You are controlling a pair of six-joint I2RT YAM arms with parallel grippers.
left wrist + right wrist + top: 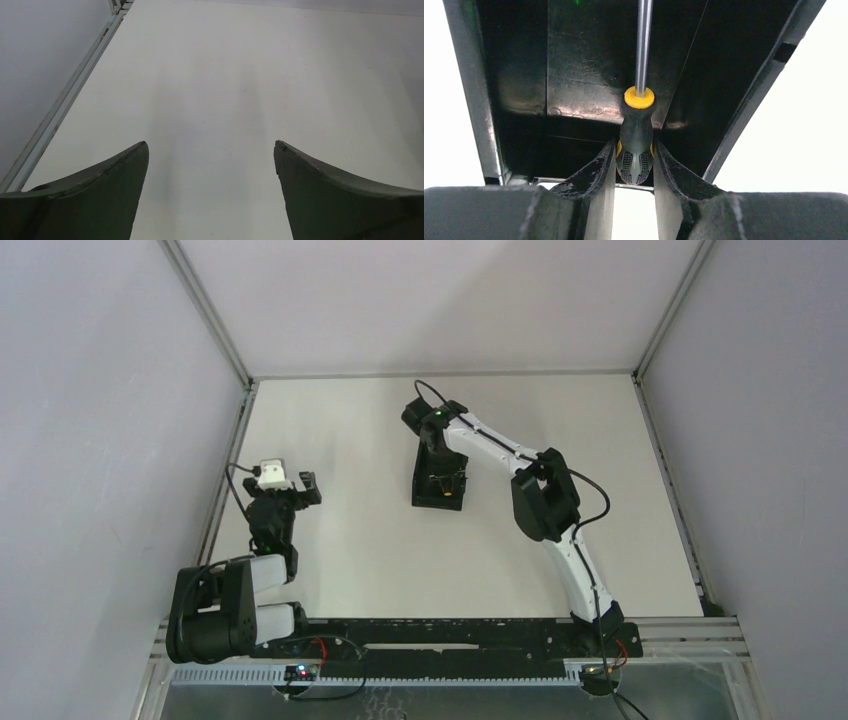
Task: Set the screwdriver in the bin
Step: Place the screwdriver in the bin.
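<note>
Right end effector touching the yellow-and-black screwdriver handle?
Touching. Right wrist view: right end effector clamps the short yellow-and-black-handled, steel-shaft screwdriver by its handle, no gap either side.

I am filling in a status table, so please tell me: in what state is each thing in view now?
bin: upright, top open.
screwdriver: gripped by its handle, shaft pointing into the bin, not yet released.
right claw: shut on the screwdriver.
left claw: open, holding nothing.

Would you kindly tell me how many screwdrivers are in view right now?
1 screwdriver, its handle pinched in the right gripper, shaft reaching into the black bin; no others visible.
</note>
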